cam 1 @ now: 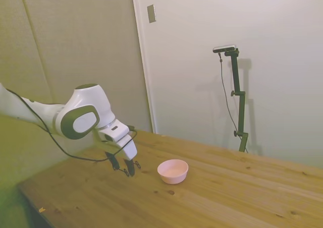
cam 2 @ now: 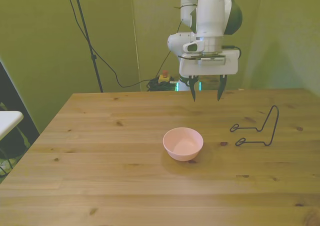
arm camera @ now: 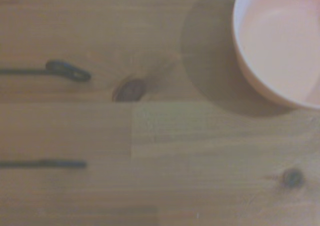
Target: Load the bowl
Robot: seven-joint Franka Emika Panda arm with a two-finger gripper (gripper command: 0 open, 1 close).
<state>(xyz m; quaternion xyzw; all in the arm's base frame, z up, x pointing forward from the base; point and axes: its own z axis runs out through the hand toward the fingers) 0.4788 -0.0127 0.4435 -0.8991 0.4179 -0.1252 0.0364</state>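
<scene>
Pink bowl (cam 2: 183, 143) sits upright on the table (cam 2: 100, 161), below and ahead of my gripper (cam 2: 205, 94), whose fingers hang spread and empty, I judge ready to grasp its rim.

Thin black wire rack (cam 2: 256, 130) upright on bare wooden table (cam 2: 100, 156).
</scene>
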